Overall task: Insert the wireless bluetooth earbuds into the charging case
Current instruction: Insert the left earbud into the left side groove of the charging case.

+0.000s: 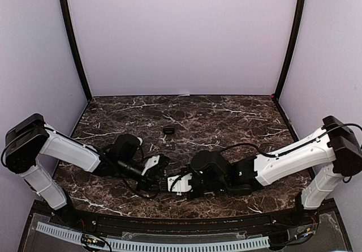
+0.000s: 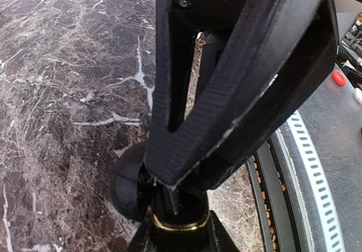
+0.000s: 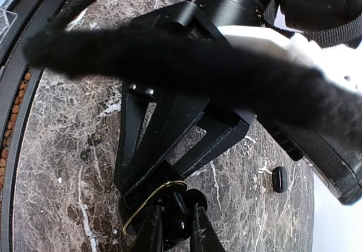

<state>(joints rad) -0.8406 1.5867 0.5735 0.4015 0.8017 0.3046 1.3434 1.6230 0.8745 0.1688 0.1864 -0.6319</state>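
Pincers are facing tip to tip at the near edge of the marble table (image 1: 226, 116). My left pincer (image 2: 168, 188) is clenching the round black gold-rimmed case (image 2: 125, 184). My right pincer (image 3: 177, 211) is pinching 1 black earbud (image 3: 175, 225) at its rim. Another small black piece (image 1: 168, 130) is lying farther back.

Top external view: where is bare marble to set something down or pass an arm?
Free: the far band between the back wall and the small black piece; the far right corner beyond the right arm. Crowded: near centre, where left tool, holding the charging case, meets right tool with an earbud.
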